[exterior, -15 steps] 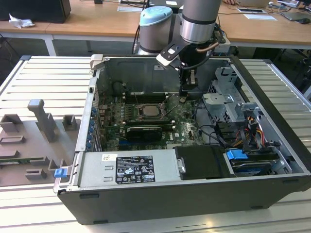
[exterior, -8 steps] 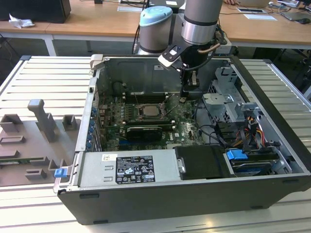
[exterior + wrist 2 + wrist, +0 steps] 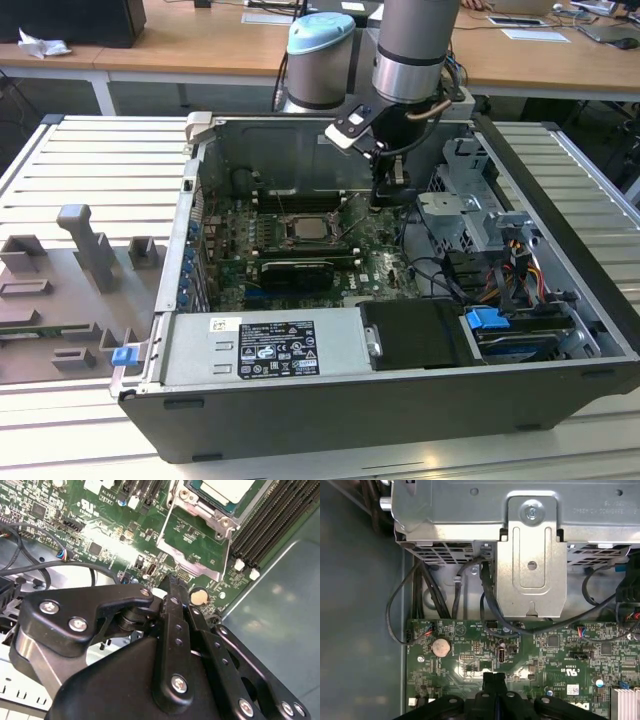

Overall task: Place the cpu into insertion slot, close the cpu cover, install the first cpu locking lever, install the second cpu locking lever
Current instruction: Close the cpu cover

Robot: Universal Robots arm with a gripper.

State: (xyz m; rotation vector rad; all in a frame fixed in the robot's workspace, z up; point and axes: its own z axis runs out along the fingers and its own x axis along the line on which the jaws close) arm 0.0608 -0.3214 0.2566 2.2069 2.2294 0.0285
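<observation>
The cpu [image 3: 225, 489] shows its pale metal face and lies in the insertion slot [image 3: 303, 226] on the green board inside the open computer case. In the second wrist view the cpu cover [image 3: 197, 567] is swung open away from the cpu, with green board showing through its cut-out. Thin wire levers stand loose beside the slot in the exterior view. My gripper [image 3: 390, 200] hovers just above the board, to the exterior view's right of the slot. Its black fingertips [image 3: 495, 679] are pressed together with nothing between them.
A coin battery [image 3: 440, 647] sits on the board close to the fingertips. Behind them stand a metal drive cage [image 3: 530, 555] and black cables. Long black memory slots [image 3: 270, 515] flank the socket. The power supply [image 3: 265, 345] fills the case front. A grey fixture plate [image 3: 70, 290] lies outside.
</observation>
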